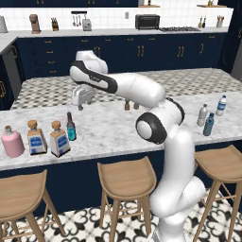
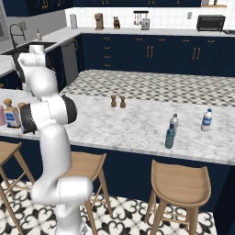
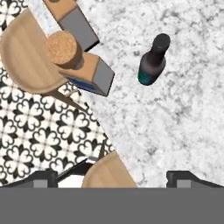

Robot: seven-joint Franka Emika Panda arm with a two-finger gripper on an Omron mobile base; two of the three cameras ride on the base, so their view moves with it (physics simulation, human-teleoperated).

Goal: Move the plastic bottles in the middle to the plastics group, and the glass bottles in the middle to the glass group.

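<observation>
At the counter's left stand a pink flask (image 1: 12,142), a square cork-stoppered bottle (image 1: 35,138), a second square cork-stoppered bottle (image 1: 59,139) (image 3: 81,68) and a slim dark bottle (image 1: 71,126) (image 3: 152,61). My gripper (image 1: 81,105) (image 3: 113,179) hovers above this group, open, with nothing between its fingertips. In the hand view the dark bottle is upper right, and the nearer square bottle upper left by the counter edge. At the right, the small teal bottle (image 1: 208,125) (image 2: 170,136) stands by the grey clear bottle (image 1: 202,115) (image 2: 174,122) and the white blue-capped bottle (image 1: 221,105) (image 2: 207,120).
Two small brown shakers (image 1: 130,105) (image 2: 118,101) stand mid-counter behind the arm. Wooden stools (image 1: 126,177) (image 2: 181,183) line the marble counter's (image 1: 118,134) front edge. A further square bottle (image 3: 72,17) sits at the top of the hand view.
</observation>
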